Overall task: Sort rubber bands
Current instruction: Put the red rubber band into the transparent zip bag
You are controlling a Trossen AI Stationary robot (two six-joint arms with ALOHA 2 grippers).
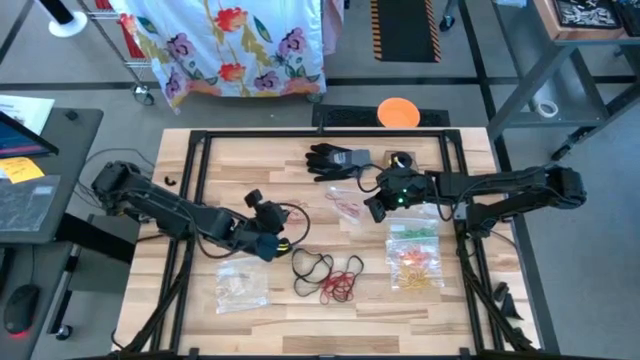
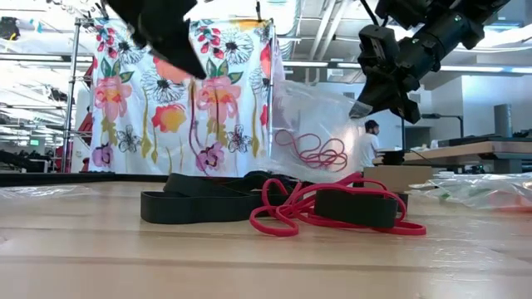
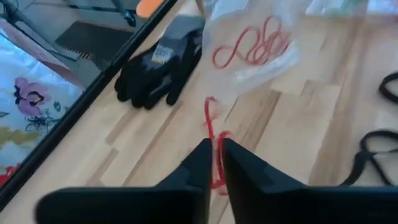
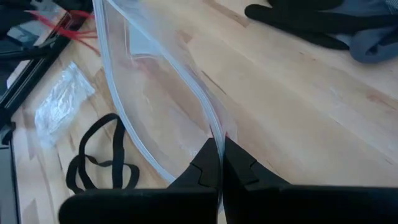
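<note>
My left gripper (image 1: 278, 243) is left of the table's middle, shut on a red rubber band (image 3: 210, 118). My right gripper (image 1: 374, 210) is right of the middle, shut on a clear plastic bag (image 2: 320, 124) that has red rubber bands (image 3: 252, 46) inside. Loose black and red rubber bands (image 1: 330, 275) lie in a pile on the wood near the front. Green, orange and yellow bands fill clear bags (image 1: 415, 255) lying flat at the right. My left gripper pinches a strand of the red rubber band (image 3: 217, 163) between its two fingers. The rest of the loop (image 3: 208, 106) sticks out past the fingertips. The fingers slant downward. Whether the band's far end touches the wood, I cannot tell. My right gripper pinches the clear bag's rim (image 4: 214, 134) between its two fingers, slanting down from the table's right side. The bag hangs from the fingers with the red bands low inside it (image 2: 312, 154). Its bottom is hidden behind the pile of bands.
A black glove (image 1: 335, 160) lies at the far middle of the table. Another clear bag (image 1: 240, 285) lies flat at the near left. An orange disc (image 1: 397, 112) sits beyond the far edge. Black frame rails (image 1: 190, 180) border the wood.
</note>
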